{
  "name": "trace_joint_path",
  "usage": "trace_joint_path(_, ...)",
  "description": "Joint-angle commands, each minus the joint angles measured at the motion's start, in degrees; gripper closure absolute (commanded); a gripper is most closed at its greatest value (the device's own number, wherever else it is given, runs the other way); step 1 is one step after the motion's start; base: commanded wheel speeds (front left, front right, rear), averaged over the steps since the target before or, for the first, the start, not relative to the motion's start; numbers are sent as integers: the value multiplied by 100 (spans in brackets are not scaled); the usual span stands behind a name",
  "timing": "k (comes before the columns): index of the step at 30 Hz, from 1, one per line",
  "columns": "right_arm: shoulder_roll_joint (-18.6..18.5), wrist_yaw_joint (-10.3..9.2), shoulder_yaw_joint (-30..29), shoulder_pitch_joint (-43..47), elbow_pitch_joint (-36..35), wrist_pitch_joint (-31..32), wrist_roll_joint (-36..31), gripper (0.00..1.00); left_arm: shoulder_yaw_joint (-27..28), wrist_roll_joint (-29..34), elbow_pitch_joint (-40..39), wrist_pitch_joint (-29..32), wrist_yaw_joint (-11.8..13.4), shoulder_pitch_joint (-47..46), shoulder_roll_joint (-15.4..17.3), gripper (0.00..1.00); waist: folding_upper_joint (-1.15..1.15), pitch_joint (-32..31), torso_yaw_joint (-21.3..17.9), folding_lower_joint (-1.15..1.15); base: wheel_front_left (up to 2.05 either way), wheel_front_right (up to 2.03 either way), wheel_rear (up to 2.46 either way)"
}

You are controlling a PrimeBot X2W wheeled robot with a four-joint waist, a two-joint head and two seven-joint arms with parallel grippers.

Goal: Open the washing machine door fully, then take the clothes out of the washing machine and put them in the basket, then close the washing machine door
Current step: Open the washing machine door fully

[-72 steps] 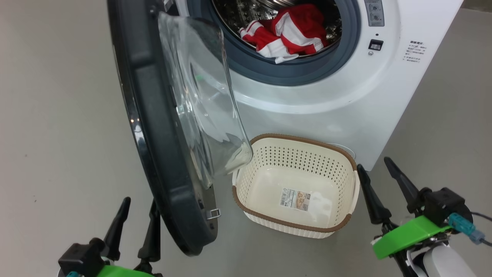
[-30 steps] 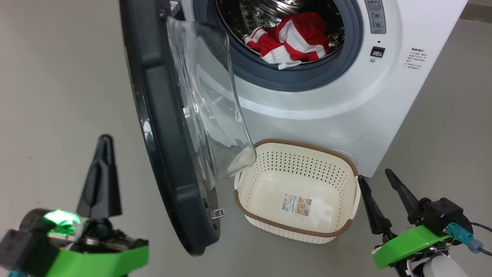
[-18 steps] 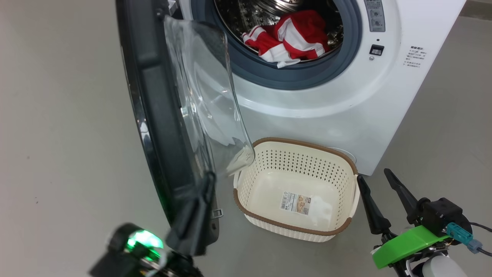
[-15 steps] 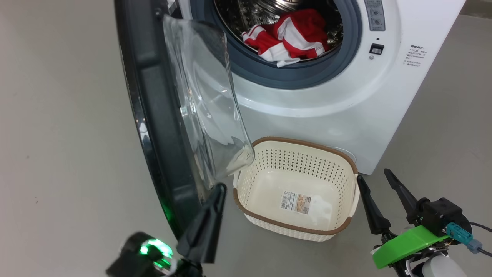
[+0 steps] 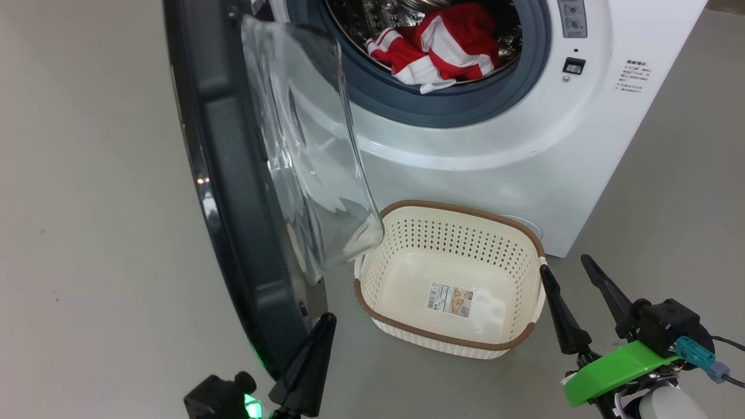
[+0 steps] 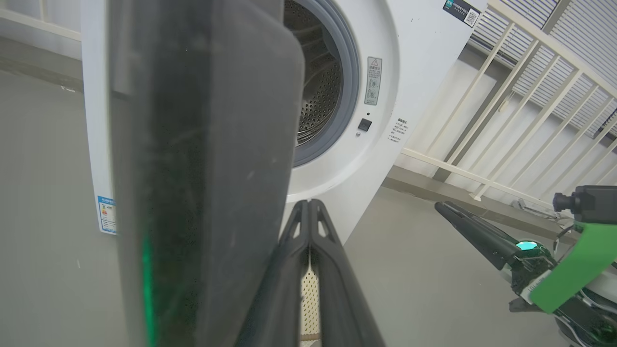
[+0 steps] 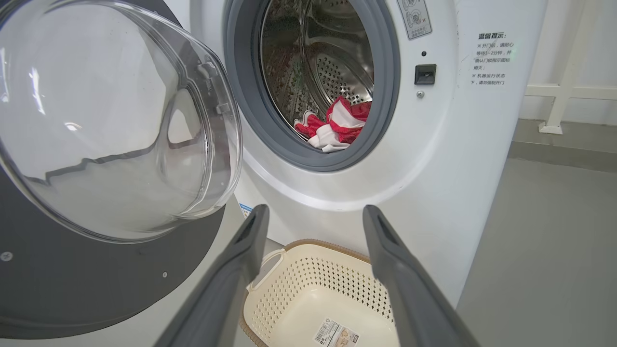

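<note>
Left gripper [image 5: 326, 320] pokes up at the bottom of the head view, a bit left of centre, both fingers pressed together into one dark spike with nothing between them. The tip is right by the lower edge of the washing machine door [image 5: 233, 174], on the glass side. Can't tell if it's actually touching. From the left wrist cam the door is edge-on across the left half, with the finger pair just to the right of it.

Right gripper [image 5: 564, 265] is lower right, fingers spread wide and empty, one finger just beside the right end of the basket [image 5: 454, 244].

Basket's on the floor [image 5: 87, 233], lower middle, just in front of the washing machine [image 5: 495, 151], partly under the door's glass bowl. There's a barcode sticker [image 5: 449, 299] on its bottom. The door is swung well out. The clothes [image 5: 448, 46], red and white, sit in the drum [image 7: 318, 62] at the top of the frame.
</note>
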Motion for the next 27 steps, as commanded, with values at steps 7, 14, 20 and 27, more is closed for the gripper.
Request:
trace_joint_path(7, -48, 28, 120, -158, -152, -37, -98, 0, 449, -80, 12, -28, -32, -240, 33, 100, 0, -1, 65, 0, 0, 0, 0)
trace_joint_path(14, -41, 28, 110, -152, -153, -37, -116, 0, 801, -48, 17, -28, -24, -199, 33, 100, 0, 14, 161, 0, 0, 0, 0)
trace_joint_path(20, -47, 28, 137, -172, -148, -37, -128, 0, 1211, 45, 51, -28, -22, -213, 33, 100, 0, 69, 254, 0, 0, 0, 0)
trace_joint_path(27, -85, 28, 158, -216, -149, -37, -146, 0, 1736, 152, 188, -28, -26, -351, 33, 100, 0, 169, 327, 0, 0, 0, 0)
